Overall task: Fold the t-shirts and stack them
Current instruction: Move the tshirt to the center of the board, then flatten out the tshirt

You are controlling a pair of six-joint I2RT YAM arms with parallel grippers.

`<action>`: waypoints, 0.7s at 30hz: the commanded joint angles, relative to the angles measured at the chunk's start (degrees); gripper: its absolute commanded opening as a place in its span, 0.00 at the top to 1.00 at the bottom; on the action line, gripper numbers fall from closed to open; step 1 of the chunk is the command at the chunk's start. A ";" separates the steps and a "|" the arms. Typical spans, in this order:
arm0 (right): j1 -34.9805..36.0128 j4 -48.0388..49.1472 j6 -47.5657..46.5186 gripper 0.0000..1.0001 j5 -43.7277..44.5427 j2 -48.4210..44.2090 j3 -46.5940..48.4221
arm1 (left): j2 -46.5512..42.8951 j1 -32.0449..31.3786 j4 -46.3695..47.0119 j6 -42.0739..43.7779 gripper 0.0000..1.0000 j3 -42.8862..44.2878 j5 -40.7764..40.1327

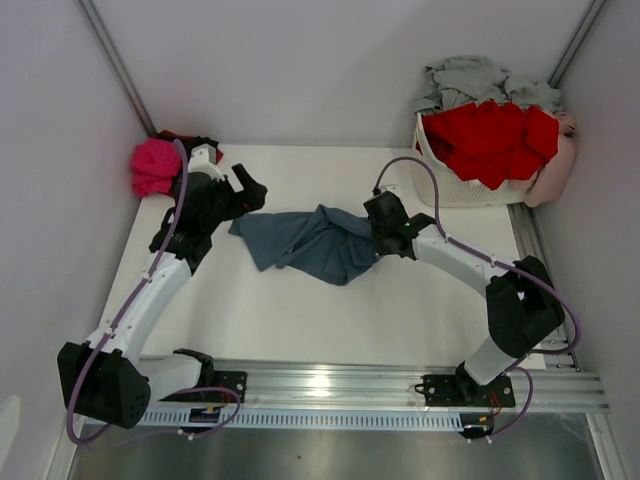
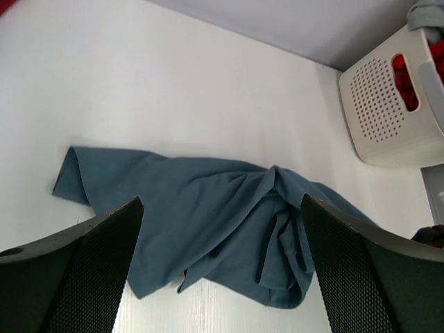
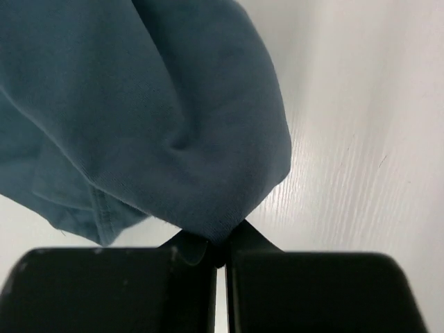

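Slate t-shirt (image 3: 139,104) pinched, right gripper (image 3: 219,244); left gripper (image 2: 222,202) wide

Nothing can be read: the small labels (image 1: 207,411) on the rail (image 1: 400,385), just beside both arms' bases, are too tiny to make out.

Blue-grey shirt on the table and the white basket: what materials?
Slate blue-grey t-shirt: soft matte knit cloth, probably cotton jersey; it drapes in loose folds, with a stitched hem. White perforated basket: looks like moulded plastic, smooth finish; rigid walls, regular round holes.
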 commanded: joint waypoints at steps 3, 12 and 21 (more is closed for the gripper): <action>1.84 5.34 3.92 1.00 4.96 -2.86 2.53 | -1.22 -3.00 -6.93 -4.29 0.01 -2.50 -0.30; 3.25 5.26 3.13 1.00 4.87 -4.09 3.24 | 1.15 -8.63 -12.64 -12.63 0.01 -9.88 -2.58; 3.95 5.35 3.48 1.00 4.26 -6.02 0.43 | 5.71 -8.63 -15.98 -18.61 0.01 -12.62 -7.77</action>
